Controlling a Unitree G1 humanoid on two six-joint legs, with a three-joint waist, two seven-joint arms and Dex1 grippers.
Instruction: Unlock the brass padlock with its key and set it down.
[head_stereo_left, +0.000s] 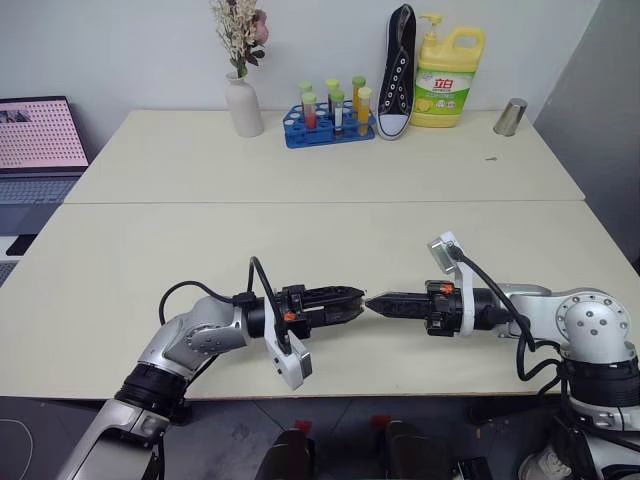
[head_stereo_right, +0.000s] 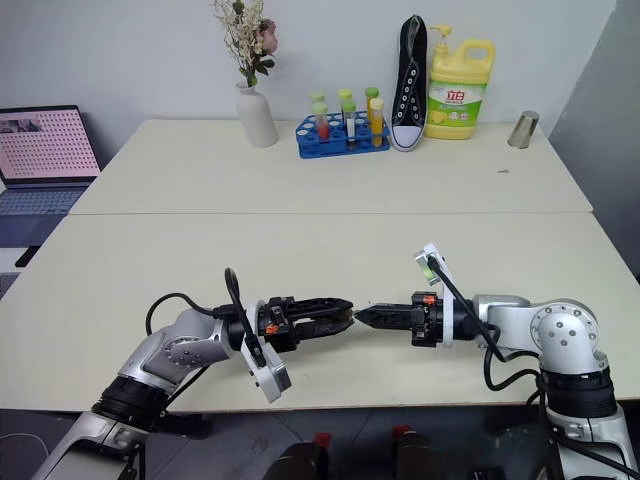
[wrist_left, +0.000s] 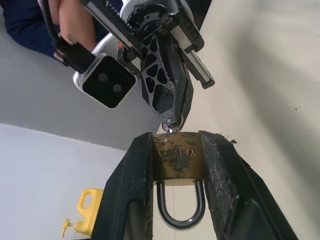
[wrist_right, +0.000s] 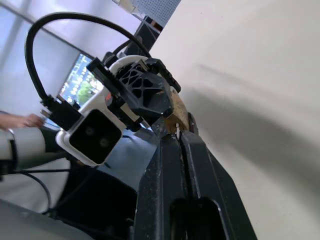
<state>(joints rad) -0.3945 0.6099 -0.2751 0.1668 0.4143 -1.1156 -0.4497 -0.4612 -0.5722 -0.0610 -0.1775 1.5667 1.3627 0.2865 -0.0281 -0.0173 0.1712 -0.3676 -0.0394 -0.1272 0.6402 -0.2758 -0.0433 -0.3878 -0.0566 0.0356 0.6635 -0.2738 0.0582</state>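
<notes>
Brass padlock (wrist_left: 176, 161) sits clamped between left gripper (head_stereo_left: 352, 304) fingers, keyway facing 3 o'clock. Right gripper (head_stereo_left: 378, 302), jaws pinched together on the key, meets it tip-to-tip; you keep both axes collinear.

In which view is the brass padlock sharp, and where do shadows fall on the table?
Left wrist view: the brass padlock is sharp between the left gripper fingers, background soft. Right wrist view: a broad soft shadow crosses the table. Left eye view: even light, no glare.
</notes>
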